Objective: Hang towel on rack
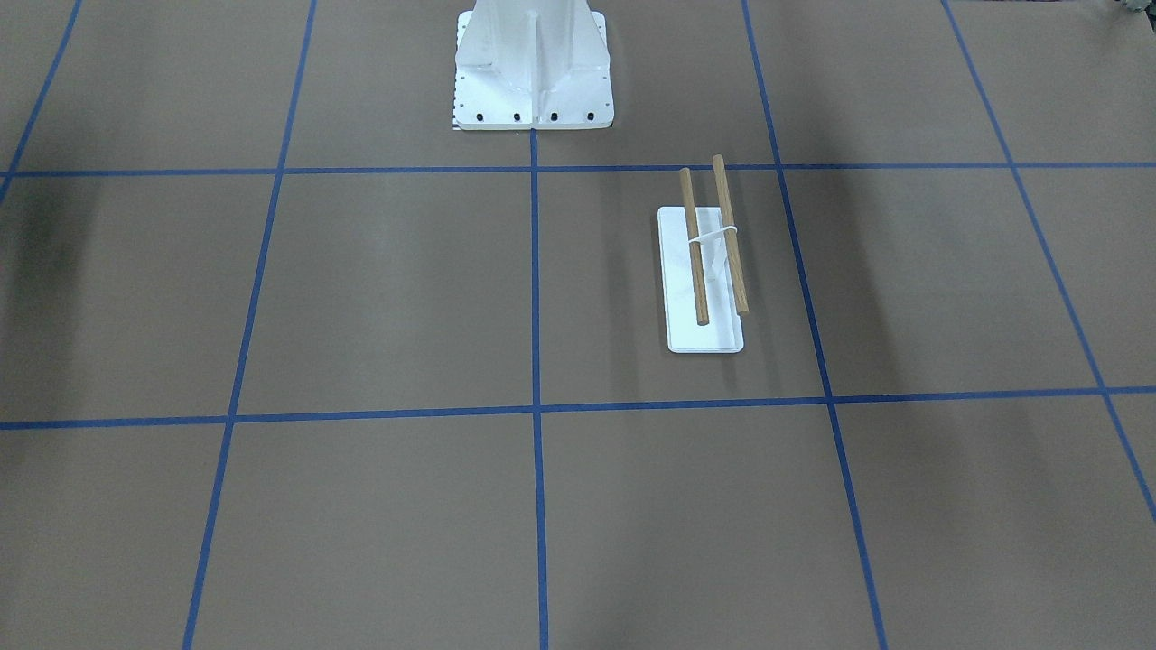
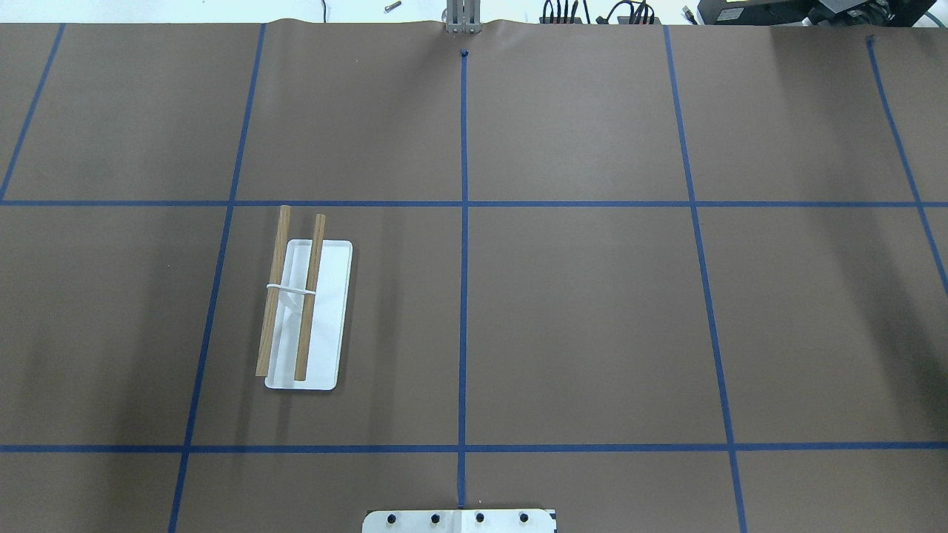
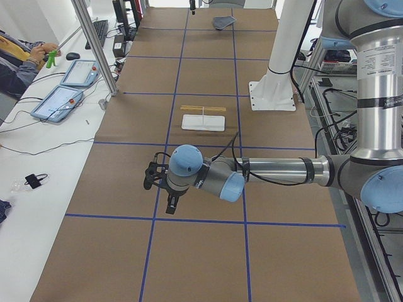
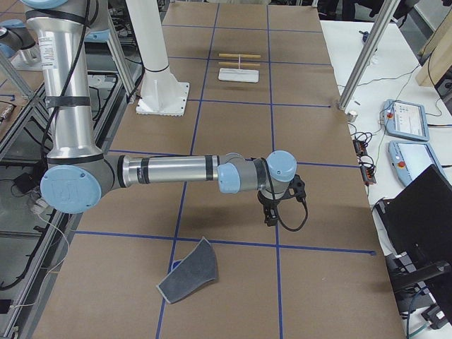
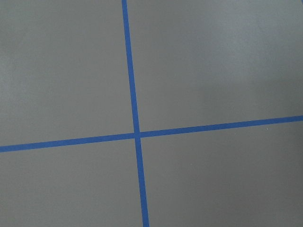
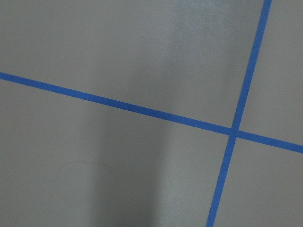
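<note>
Exterior right view gives me the brown paper-covered table (image 4: 318, 212) first. The white-based rack with two wooden dowel rods (image 4: 239, 70) stands well beyond my right pincer (image 4: 270, 219). The dark grey terry towel (image 4: 189, 281) lies near that pincer, on the robot's side. For it and the left pincer (image 3: 170, 207), I cannot tell whether released or clenched.

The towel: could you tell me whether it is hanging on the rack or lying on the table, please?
Lying on the table, not hung: the towel rests on the brown surface far from the rack, whose two rods are bare.
</note>
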Tool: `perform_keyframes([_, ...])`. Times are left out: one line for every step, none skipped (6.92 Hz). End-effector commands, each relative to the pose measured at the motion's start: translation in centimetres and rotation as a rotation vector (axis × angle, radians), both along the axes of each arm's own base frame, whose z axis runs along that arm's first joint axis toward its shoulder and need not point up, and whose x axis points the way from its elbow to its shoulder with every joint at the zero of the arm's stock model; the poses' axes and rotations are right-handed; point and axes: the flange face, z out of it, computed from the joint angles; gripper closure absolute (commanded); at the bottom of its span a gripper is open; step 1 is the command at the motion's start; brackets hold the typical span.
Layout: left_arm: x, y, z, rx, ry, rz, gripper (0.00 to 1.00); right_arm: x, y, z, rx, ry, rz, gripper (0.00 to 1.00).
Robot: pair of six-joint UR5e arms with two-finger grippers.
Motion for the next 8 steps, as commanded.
perform_keyframes([0.2, -0.5, -0.1, -0.009, 0.014, -0.003, 0.02, -0.1, 0.3, 0.2, -0.007, -0.001, 0.000, 0.00])
perform_keyframes([0.3, -1.2, -1.5, 0.034, 0.021, -0.001, 0.02, 0.0, 1.0, 0.7, -0.014, -0.003, -0.003, 0.00])
perform_keyframes([0.5, 1.2, -1.9, 0.089, 0.051, 0.012, 0.02, -0.2, 1.3, 0.9, -0.019, -0.019, -0.009, 0.00])
perform_keyframes([0.5, 2.3, -0.3, 0.034, 0.068, -0.020, 0.02, -0.1, 3.1, 2.7, -0.059, -0.033, -0.012, 0.00])
perform_keyframes([0.6, 1.4, -1.0, -0.007, 0.087, -0.057, 0.02, 0.1, 4.2, 4.1, -0.081, -0.018, -0.013, 0.00])
perform_keyframes([0.6, 1.0, -1.0, -0.013, 0.088, -0.063, 0.02, 1.0, 9.3, 7.4, -0.054, -0.004, -0.008, 0.00])
perform_keyframes([0.5, 0.2, -0.3, -0.025, 0.085, -0.066, 0.02, 2.4, 12.4, 10.9, 0.017, 0.039, 0.014, 0.00])
perform_keyframes([0.5, -0.8, 0.1, -0.029, 0.085, -0.066, 0.02, 3.5, 14.6, 14.4, -0.022, 0.050, 0.026, 0.00])
